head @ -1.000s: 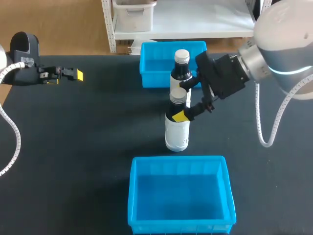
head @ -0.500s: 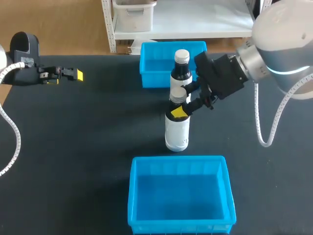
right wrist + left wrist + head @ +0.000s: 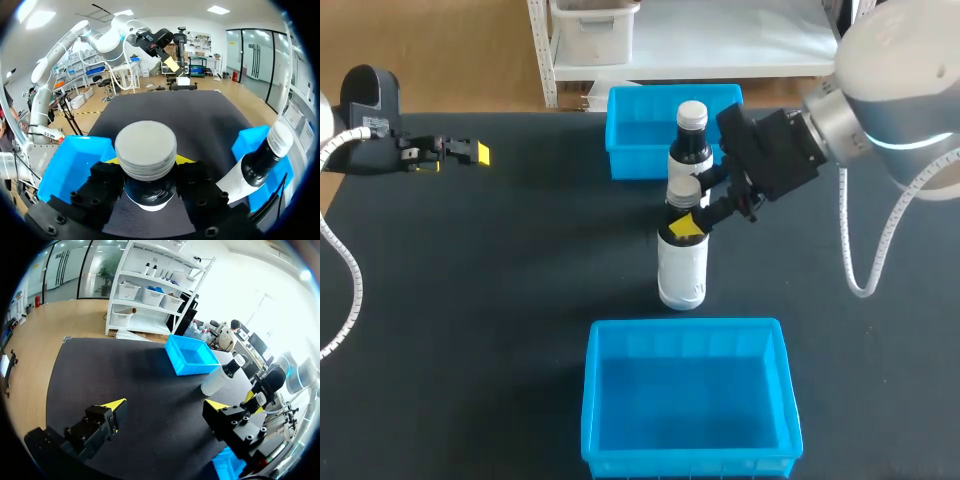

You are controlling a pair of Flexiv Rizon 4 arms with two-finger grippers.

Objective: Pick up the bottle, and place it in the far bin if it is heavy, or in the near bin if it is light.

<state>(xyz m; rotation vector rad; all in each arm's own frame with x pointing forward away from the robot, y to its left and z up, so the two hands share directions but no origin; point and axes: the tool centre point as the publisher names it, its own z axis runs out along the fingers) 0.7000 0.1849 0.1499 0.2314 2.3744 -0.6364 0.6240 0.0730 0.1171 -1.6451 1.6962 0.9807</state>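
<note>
Black table [image 3: 500, 300] — nearer bottle [image 3: 683, 270] upright, its neck in the right jaws' pinch; left jaws wide apart.

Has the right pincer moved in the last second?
Yes. Against the near bottle, which stands where it did, the right pincer has closed on the bottle's neck.

Glossy plastic bottle [image 3: 682, 272], matt table [image 3: 500, 260]

Black table [image 3: 500, 290] on a wooden floor [image 3: 450, 50]; white shelving [image 3: 740, 45] behind, bright ceiling lights [image 3: 218, 9], glass doors [image 3: 247, 52].
</note>
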